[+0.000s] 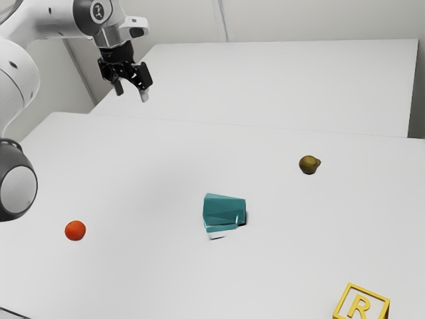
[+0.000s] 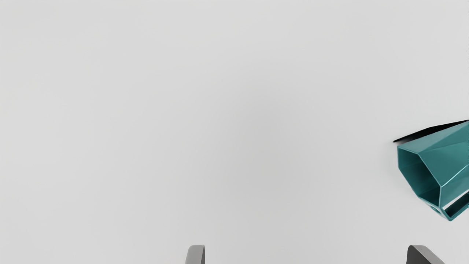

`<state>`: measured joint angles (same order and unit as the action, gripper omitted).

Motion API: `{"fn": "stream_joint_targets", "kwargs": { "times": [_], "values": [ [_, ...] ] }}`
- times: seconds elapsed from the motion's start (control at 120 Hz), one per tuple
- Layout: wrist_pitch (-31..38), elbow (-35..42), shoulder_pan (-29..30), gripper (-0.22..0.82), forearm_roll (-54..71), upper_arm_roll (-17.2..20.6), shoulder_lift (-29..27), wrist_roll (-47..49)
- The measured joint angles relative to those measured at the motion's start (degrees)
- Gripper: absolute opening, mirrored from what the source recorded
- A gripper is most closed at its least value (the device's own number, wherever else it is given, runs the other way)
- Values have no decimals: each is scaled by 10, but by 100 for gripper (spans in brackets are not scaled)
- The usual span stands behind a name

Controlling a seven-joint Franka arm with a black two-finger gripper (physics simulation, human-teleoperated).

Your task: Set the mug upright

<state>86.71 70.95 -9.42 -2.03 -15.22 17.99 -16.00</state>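
Taking the mug (image 1: 224, 210) as the centre of a clock dial laid over the exterior view, with twelve at the far side, we begin nearest that camera. There, at four o'clock, a yellow letter block (image 1: 360, 306) is partly cut off by the view's edge, a raised R inside its square frame. At nine o'clock sits an orange-red ball (image 1: 75, 230), well apart from the mug.

The mug itself, our one container, lies on its side on the white table (image 1: 146, 279), around the middle of the exterior view. It is teal and faceted, with its angular handle toward six o'clock. Our wrist view looks partway into its mouth: we see teal inner walls, darkening with depth, but cannot see all the way to the bottom. A black shadow runs along the side away from the handle.

Farther off, at two o'clock, rests a small olive-brown fruit (image 1: 308, 165), its stubby end pointing to three.

Farther still, toward eleven o'clock, we hold our gripper (image 1: 131, 95) raised above the table, well apart from the mug. Its jaws are spread wide, with a gap between them. Beyond stretches another white surface (image 1: 285, 80), meeting pale walls (image 1: 319, 20).
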Motion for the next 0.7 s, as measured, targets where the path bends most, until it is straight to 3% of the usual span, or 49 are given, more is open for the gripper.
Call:
{"fn": "stream_joint_targets", "kwargs": {
  "times": [0.392,0.533,0.7],
  "values": [
    [19,24,-11,60,-11,-5,6,0],
    [56,159,-32,60,-53,-13,-46,5],
    [91,330,-44,60,-164,-75,-120,11]
  ]
}}
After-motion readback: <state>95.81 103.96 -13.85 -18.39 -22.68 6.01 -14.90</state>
